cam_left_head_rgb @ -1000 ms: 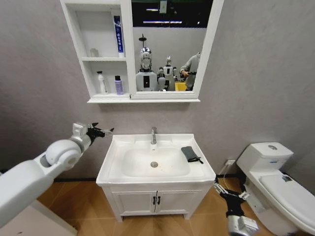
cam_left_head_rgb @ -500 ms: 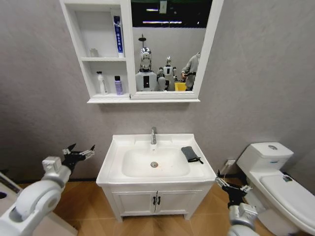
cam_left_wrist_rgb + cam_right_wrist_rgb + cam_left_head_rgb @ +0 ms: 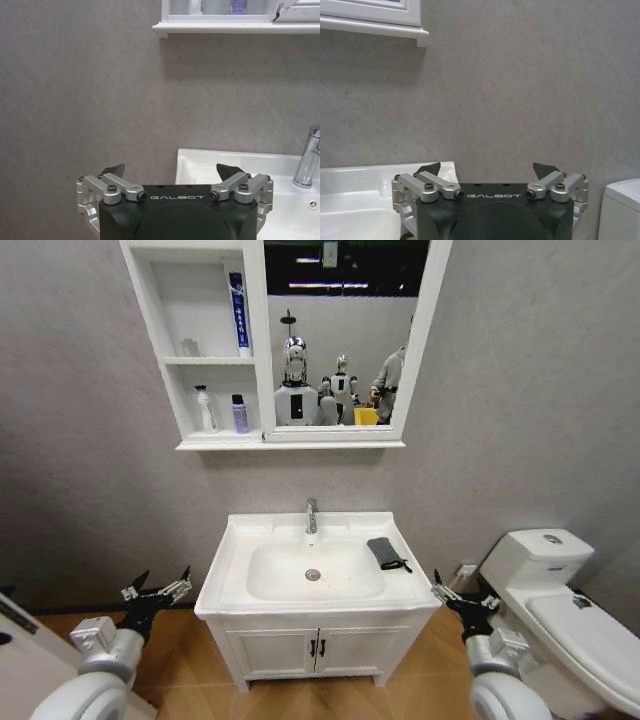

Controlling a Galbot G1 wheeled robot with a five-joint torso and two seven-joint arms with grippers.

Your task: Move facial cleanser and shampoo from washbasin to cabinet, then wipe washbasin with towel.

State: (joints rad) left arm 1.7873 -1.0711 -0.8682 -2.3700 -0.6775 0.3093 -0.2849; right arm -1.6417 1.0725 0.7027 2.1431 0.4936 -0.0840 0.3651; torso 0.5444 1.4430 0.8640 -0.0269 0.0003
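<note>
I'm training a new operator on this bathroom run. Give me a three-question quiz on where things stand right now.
1. True or false: the towel lies on the washbasin rim.
2. Which cabinet shelf holds the two small bottles? A top, B lower.
3. Fill in: the left gripper and right gripper hang beside the washbasin with fingers ____.

Key: 1 true; 2 B; 3 open.

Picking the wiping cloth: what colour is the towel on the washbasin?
Dark grey, nearly black; the towel shows best in the head view.
</note>
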